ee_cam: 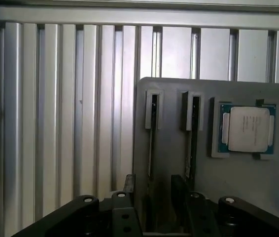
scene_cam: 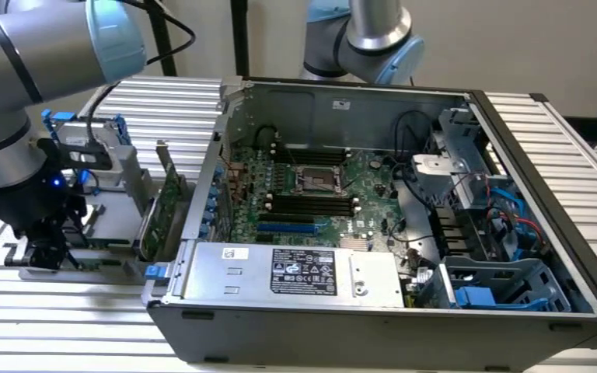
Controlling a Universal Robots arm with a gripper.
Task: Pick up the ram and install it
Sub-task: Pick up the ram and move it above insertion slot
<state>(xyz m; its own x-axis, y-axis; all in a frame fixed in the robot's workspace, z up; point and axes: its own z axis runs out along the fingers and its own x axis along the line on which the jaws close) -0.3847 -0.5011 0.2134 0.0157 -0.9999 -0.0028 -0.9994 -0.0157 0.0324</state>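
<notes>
Claw [ee_cam: 154,183] hangs over gray tray [ee_cam: 169,163], fingers [ee_cam: 128,185] apart w/ a ram [ee_cam: 152,133] stood edge-on in its slot btwn them, gaps both sides. 2nd ram [ee_cam: 193,133] in next slot, just outside one finger. CPU [ee_cam: 248,129] flat in recess beyond that. Slatted table [ee_cam: 55,123] off claw's other side.

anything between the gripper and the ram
Nothing visible. The gripper hangs over the ram, which stands on edge in a slot of the grey holder, with its fingers either side. The second stick and processor sit aside.
</notes>
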